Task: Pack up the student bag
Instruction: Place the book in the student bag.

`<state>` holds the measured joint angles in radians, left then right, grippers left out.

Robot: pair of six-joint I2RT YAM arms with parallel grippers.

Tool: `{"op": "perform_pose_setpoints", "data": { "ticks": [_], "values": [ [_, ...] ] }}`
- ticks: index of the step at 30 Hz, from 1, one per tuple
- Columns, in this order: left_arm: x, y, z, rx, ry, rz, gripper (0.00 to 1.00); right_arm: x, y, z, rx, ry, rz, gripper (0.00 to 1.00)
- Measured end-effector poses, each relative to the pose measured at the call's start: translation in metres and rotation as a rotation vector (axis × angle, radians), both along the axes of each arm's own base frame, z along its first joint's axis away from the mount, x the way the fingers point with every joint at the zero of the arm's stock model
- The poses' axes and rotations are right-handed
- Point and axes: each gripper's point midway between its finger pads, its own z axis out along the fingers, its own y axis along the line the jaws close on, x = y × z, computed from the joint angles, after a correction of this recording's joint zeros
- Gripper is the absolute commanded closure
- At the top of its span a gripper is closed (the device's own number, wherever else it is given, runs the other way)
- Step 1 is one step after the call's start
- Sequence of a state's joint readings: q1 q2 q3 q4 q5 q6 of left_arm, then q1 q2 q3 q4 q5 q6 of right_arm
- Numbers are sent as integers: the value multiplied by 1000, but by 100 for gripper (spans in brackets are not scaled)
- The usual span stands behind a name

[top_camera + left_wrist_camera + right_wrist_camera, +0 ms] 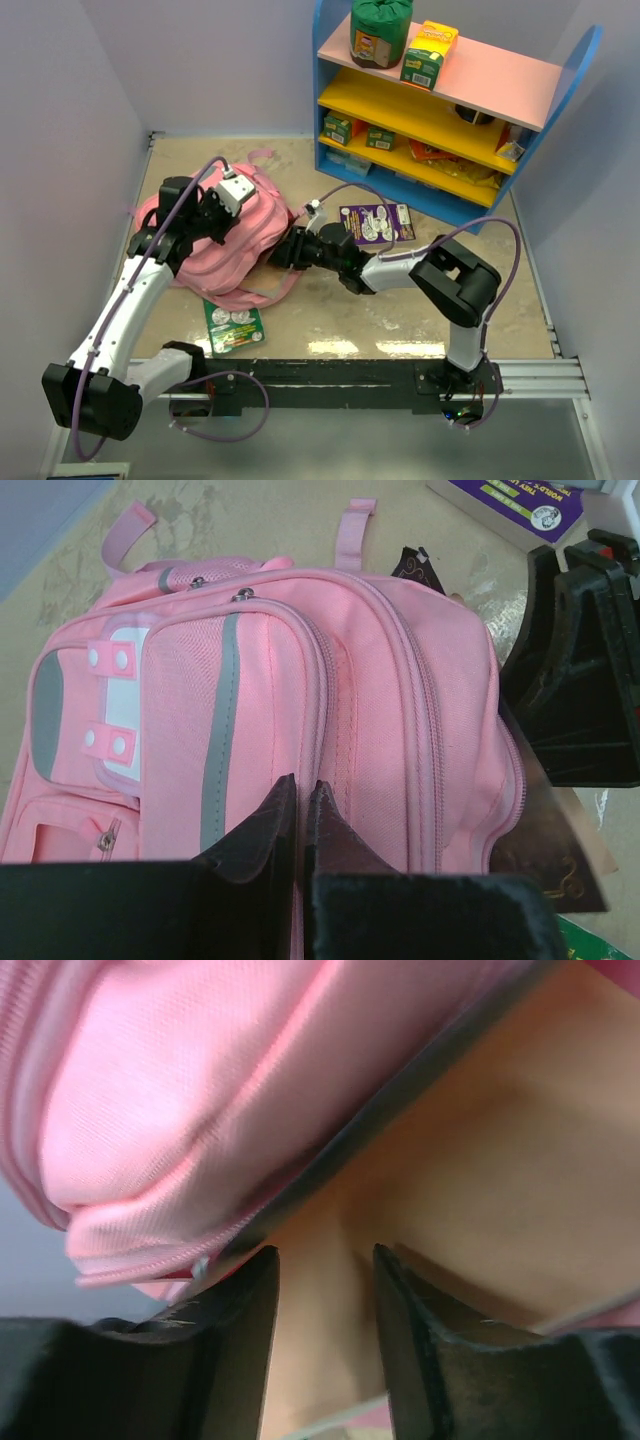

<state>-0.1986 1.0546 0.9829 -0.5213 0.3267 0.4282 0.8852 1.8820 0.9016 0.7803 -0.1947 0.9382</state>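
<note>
Your left gripper (pixel 300 795) is clenched with its tips on the bag (pixel 380 680), holding its front up by the fabric; the bag gapes open at the right, front pockets up, their zips looking closed; a green pack (pixel 235 328) lies loose just in front of the bag; at the bag's right edge a brown flat piece (pixel 550 865) pokes out beneath your right gripper (pixel 325 1255), whose jaws stand apart, and you cannot tell whether they grip it; a purple pack (pixel 372 222) lies further right of the bag; packing looks barely begun.
</note>
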Motion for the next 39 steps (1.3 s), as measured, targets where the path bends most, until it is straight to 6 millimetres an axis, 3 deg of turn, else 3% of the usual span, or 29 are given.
{"op": "perform_pose_setpoints", "data": {
  "ticks": [3, 9, 12, 14, 17, 21, 24, 27, 32, 39],
  "values": [
    [-1, 0, 2, -9, 4, -4, 100, -6, -15, -2, -83, 8, -28, 36],
    [-3, -2, 1, -16, 15, -14, 100, -22, -55, 53, -101, -75, -78, 20],
    [-3, -2, 1, -15, 15, -14, 100, -31, -72, 60, -103, -89, -91, 16],
    [-3, -2, 1, -15, 15, -14, 100, -37, -81, 49, -122, -74, -97, 16],
    [-4, -2, 1, -16, 16, -15, 100, -43, -88, 17, -168, -16, -95, 16],
    [-4, -2, 2, -16, 17, -16, 100, -44, -86, -29, -235, 76, -90, 16],
    [-5, -2, 3, -17, 22, -18, 100, -40, -83, -48, -252, 120, -94, 19],
    [-6, -3, 4, -19, 23, -21, 100, -28, -79, -50, -216, 139, -117, 21],
    [-6, -3, 3, -19, 26, -23, 100, -11, -76, -37, -121, 140, -148, 23],
    [-7, -3, 4, -20, 25, -24, 100, 1, -58, -30, -42, 151, -137, 28]
  ]
}}
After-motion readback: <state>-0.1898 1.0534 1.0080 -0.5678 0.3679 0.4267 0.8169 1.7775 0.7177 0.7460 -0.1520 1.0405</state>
